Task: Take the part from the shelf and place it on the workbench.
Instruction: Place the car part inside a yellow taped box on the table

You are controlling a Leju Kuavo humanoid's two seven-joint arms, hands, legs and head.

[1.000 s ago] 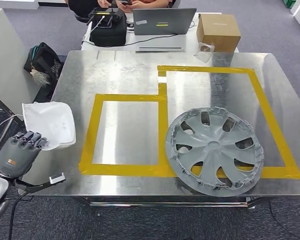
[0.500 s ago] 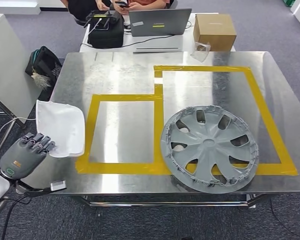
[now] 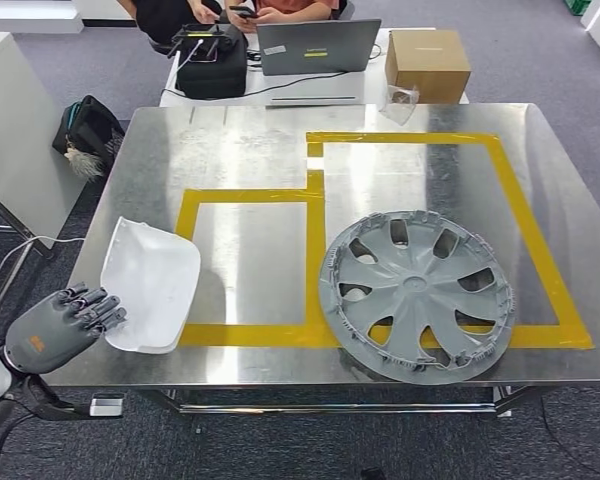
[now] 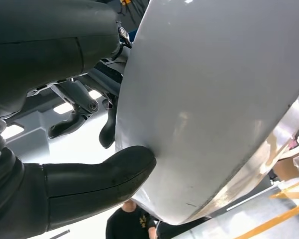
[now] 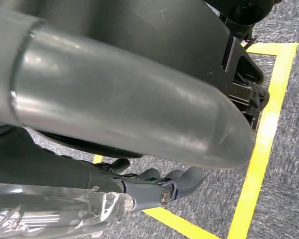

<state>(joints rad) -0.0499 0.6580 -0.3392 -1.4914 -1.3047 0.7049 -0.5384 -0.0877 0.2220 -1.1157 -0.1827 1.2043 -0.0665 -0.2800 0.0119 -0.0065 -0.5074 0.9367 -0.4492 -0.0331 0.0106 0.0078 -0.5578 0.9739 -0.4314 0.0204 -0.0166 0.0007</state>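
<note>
Here, head view: left hand point(image 3: 59, 325) grips white part point(image 3: 150, 285) by its near edge, part over front-left of metal workbench point(image 3: 236, 140), beside yellow tape point(image 3: 312, 235). Grey hubcap point(image 3: 416, 295) lies to the right. Left wrist: thumb point(image 4: 99, 181) pressed to part's underside. Right wrist: right hand point(image 5: 155, 186), fingers curled, holding nothing; carpet below.
</note>
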